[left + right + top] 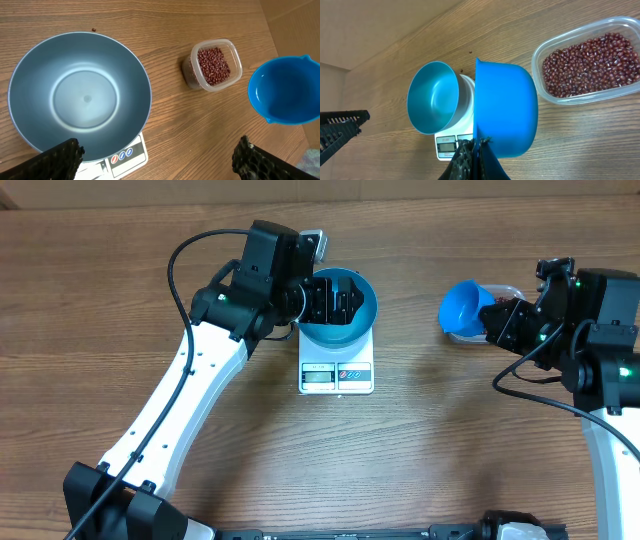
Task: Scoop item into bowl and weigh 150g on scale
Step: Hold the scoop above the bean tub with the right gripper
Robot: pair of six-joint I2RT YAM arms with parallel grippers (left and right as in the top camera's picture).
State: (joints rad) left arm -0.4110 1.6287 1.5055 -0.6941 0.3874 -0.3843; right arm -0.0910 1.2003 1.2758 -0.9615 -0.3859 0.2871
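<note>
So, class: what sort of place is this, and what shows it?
Probably a robotics lab bench: white robot arms over a wooden table, and a kitchen scale bearing a blue bowl.

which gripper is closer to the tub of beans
Right. The right gripper holds the scoop beside the tub; the left gripper hangs open above the bowl on the scale, farther off.

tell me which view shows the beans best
The right wrist view: the beans lie close and large in the clear tub, each one distinct. The left wrist view shows the beans smaller, from above. Overhead, the scoop hides most of them.
</note>
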